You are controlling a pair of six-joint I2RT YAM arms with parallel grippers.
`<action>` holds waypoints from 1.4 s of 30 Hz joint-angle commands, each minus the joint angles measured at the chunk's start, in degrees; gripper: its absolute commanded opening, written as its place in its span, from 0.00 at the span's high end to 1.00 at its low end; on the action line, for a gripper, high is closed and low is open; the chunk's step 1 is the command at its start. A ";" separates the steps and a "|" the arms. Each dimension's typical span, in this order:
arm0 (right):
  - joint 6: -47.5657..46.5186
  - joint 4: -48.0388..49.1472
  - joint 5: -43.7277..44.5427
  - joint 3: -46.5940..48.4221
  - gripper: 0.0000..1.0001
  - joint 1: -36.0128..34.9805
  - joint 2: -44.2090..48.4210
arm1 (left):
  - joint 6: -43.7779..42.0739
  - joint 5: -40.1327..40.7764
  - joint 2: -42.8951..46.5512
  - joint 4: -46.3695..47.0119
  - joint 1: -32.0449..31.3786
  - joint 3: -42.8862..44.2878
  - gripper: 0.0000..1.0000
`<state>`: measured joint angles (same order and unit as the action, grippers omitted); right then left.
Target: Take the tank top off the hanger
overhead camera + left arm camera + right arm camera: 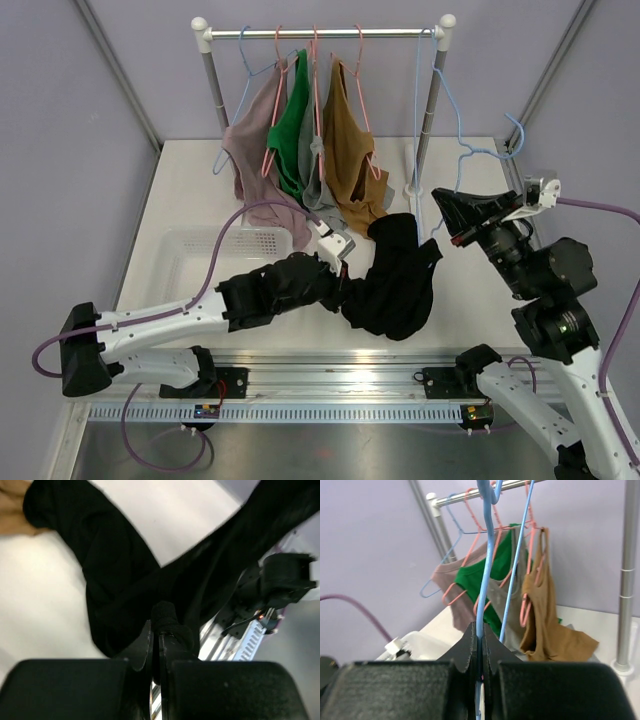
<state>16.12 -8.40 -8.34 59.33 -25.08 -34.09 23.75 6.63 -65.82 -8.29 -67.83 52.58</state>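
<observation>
Left fingers (159, 632) are pinched fully shut on a fold of the black tank top (395, 285), holding it low over the front of the desk (190, 190), probably to drag it clear. The top is a limp, bunched, matte black lump and looks free of the wire. Right fingers (481, 632) are clamped shut on the blue hanger (485, 570), likely bracing it. Its hook is off the rack rail (320, 33), and the other tops (345, 150) hang further back.

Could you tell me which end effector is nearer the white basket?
Left: the left end effector is beside the white basket; the right end effector is far across, holding the blue hanger.
</observation>
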 commanded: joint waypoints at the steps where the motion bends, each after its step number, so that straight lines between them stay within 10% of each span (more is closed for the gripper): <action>1: -3.73 5.77 7.99 2.55 1.00 -0.32 -1.43 | 1.83 3.20 0.17 2.94 -0.11 -1.25 1.00; 5: -2.24 14.81 7.10 -6.74 1.00 -0.32 4.37 | 2.18 3.99 0.61 2.41 -0.28 -1.86 1.00; 11: -6.10 -4.60 13.87 -1.92 1.00 -0.32 3.93 | 2.97 9.54 0.43 -6.64 -0.55 1.56 0.96; 16: -5.04 9.20 13.98 -15.82 1.00 -0.32 11.59 | 2.35 4.97 1.84 -5.15 -0.81 0.42 0.93; 24: -1.27 -26.91 12.99 9.64 1.00 -0.41 -11.33 | 2.71 11.81 3.41 -15.32 -1.25 7.17 0.01; 31: -3.72 -38.61 12.65 31.32 1.00 -0.32 -32.34 | 7.80 27.28 7.54 -33.52 -1.25 14.83 0.01; 42: -11.10 -47.66 15.81 68.34 1.00 -0.14 -63.17 | 9.12 27.82 19.59 -40.39 -1.25 10.36 0.01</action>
<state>8.14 -53.41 5.78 119.50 -25.08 -92.05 31.46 31.77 -47.75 -46.54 -68.79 63.88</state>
